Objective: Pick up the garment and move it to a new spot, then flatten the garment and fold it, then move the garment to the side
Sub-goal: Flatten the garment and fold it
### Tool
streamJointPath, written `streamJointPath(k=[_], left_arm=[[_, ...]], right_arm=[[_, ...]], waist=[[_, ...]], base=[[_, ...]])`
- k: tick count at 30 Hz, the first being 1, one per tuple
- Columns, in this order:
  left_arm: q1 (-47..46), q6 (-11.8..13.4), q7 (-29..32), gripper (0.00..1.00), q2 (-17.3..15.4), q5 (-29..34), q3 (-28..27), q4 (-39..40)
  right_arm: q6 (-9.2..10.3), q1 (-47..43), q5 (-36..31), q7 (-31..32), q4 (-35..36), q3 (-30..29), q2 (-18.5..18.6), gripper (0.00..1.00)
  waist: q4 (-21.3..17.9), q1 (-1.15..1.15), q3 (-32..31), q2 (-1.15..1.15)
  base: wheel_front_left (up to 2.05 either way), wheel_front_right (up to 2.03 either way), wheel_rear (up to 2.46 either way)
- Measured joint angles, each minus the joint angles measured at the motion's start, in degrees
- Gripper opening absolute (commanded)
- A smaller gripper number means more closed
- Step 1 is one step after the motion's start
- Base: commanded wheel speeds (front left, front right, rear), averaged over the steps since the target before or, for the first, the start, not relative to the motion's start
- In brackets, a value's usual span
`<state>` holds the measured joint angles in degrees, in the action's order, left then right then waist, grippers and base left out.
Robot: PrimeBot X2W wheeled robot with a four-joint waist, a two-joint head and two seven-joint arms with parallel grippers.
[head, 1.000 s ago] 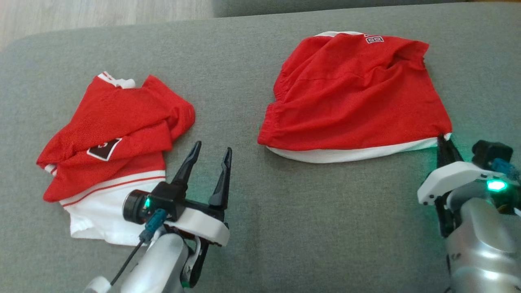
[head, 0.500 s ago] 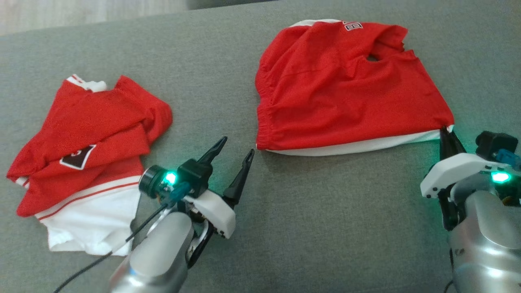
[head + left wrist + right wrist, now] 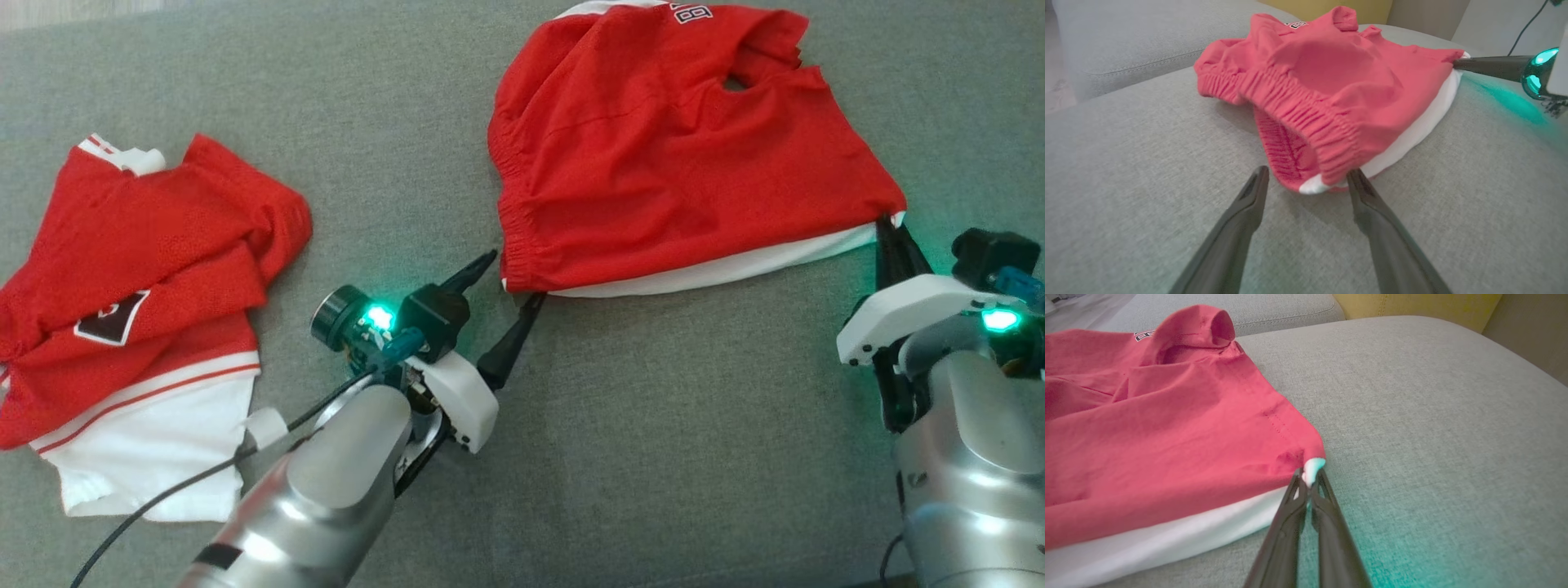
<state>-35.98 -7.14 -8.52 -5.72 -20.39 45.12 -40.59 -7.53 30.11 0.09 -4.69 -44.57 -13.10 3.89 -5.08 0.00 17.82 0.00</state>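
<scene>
Two end effectors at the near corners of the red garment (image 3: 669, 147) on the grey sofa cushion (image 3: 653, 425)

The right end effector (image 3: 888, 233) is pinched together on the garment's white-edged corner, clamping the cloth at its tips; the left end effector (image 3: 516, 278) stands wide apart, the elastic waistband corner lying between its fingers (image 3: 1372, 208), not clamped; the garment spreads ahead of both; a second red and white garment (image 3: 139, 269) lies out beyond the left one.

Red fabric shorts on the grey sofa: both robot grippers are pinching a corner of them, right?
Not both. The right gripper pinches a corner of the red fabric shorts, but the left wrist view shows the left gripper with fingers open around the other corner.
</scene>
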Motion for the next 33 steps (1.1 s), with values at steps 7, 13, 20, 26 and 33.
streamJointPath(k=[7, 13, 20, 26, 33], left_arm=[[-1.49, -0.01, -0.23, 0.0, 0.42, -2.9, 4.53, -0.94], [-1.83, -0.44, -2.23, 0.0, -0.19, -4.75, 6.08, -0.91], [-1.9, -0.44, -3.14, 0.0, -2.49, -5.38, 6.3, 0.3], [-3.59, 0.04, -1.67, 0.0, -6.13, -5.72, 5.04, 3.49], [-10.49, 1.43, 2.47, 0.0, -10.83, -7.36, 0.7, 11.4]], right_arm=[[0.0, 0.4, 0.0, 0.0, 0.24, 0.42, -0.01, 0.0], [0.0, 1.08, -0.01, 0.0, -0.05, 0.4, 0.11, 0.0], [0.0, 1.05, 0.0, 0.0, -0.26, 1.23, 0.94, 0.0], [0.0, 1.1, 3.22, 1.31, 3.24, 6.21, 3.44, 0.0], [-0.01, 3.59, 7.17, 2.87, 15.19, 12.51, 8.13, 0.0]], waist=[[0.03, 0.0, 0.62, 0.0], [0.27, 0.0, -0.24, 0.0], [0.31, -0.01, -3.23, 0.0], [-0.22, -0.01, -7.11, 0.0], [-0.92, -0.01, -13.05, 0.0]], base=[[0.0, 0.0, 0.0], [0.0, 0.0, 0.0], [0.0, 0.0, 0.0], [0.0, 0.0, 0.0], [0.0, 0.0, 0.0]])
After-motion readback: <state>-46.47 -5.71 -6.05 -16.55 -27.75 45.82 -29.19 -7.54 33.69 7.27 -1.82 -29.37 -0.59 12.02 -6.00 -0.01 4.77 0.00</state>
